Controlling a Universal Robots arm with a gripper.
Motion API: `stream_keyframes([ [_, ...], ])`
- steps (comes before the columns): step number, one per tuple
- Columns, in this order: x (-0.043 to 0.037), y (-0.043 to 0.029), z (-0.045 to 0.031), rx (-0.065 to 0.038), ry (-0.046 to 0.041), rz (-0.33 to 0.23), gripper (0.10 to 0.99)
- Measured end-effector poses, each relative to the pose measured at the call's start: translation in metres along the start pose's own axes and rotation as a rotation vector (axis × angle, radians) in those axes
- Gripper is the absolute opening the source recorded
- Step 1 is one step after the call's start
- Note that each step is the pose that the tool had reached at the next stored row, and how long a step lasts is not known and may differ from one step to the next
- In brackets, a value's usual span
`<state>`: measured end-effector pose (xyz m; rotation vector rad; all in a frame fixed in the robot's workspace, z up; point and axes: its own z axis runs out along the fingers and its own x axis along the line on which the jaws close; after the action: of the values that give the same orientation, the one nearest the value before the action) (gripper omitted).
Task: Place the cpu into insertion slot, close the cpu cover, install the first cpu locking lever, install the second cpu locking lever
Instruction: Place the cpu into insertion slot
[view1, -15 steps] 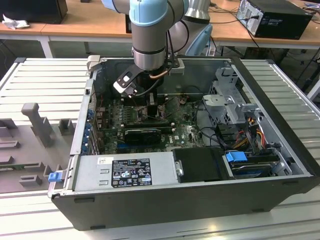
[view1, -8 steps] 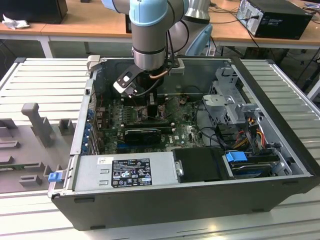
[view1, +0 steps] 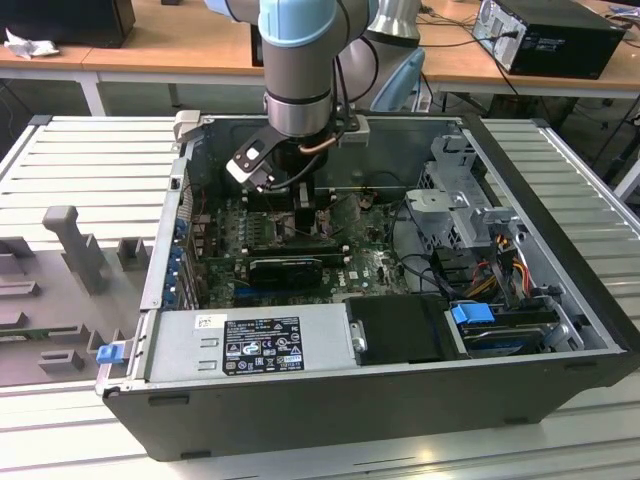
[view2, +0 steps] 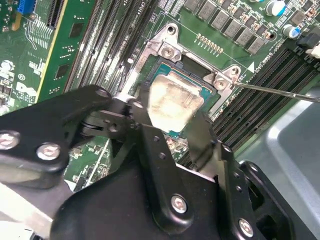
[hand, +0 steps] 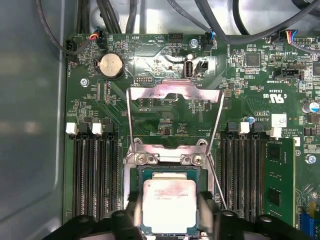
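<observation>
The cpu (hand: 169, 200) is a pale silver square chip with my two fingers apart on its opposite sides. It sits just over the insertion slot (hand: 167, 172), whose dark centre and silvery rim (view2: 167, 47) show past its far edge; I cannot tell if it rests inside. My gripper (hand: 169, 212) is open around the cpu (view2: 172, 100), with the fingers (view2: 142, 110) dark beside it. The cpu cover (hand: 174, 91), a thin silvery frame, stands swung open beyond the slot. In the exterior view the gripper (view1: 300, 205) reaches down into the open computer case over the green board.
Rows of black memory slots (hand: 95, 180) flank the socket, one holding a green stick (hand: 279, 180). A thin lever wire (view2: 272, 91) juts out beside the socket. A coin battery (hand: 112, 65) and cables lie beyond. The power supply (view1: 250, 345) and drive cage (view1: 460, 205) crowd the case.
</observation>
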<state>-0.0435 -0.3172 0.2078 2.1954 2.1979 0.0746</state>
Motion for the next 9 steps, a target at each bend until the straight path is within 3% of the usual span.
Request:
stream_keyframes([
  [3, 0.0000, 0.0001, -0.0016, 0.000, 0.0001, 0.000, 0.404],
  [4, 0.0000, 0.0001, -0.0020, 0.000, -0.0001, 0.000, 0.404],
  [5, 0.0000, 0.0002, -0.0024, 0.000, 0.0000, 0.000, 0.345],
  [7, 0.0001, 0.0002, -0.0031, 0.000, 0.0001, 0.000, 0.224],
  [8, 0.0000, 0.0002, -0.0036, 0.000, 0.0001, 0.000, 0.106],
  [9, 0.0000, 0.0002, -0.0038, 0.000, 0.0000, 0.000, 0.106],
])
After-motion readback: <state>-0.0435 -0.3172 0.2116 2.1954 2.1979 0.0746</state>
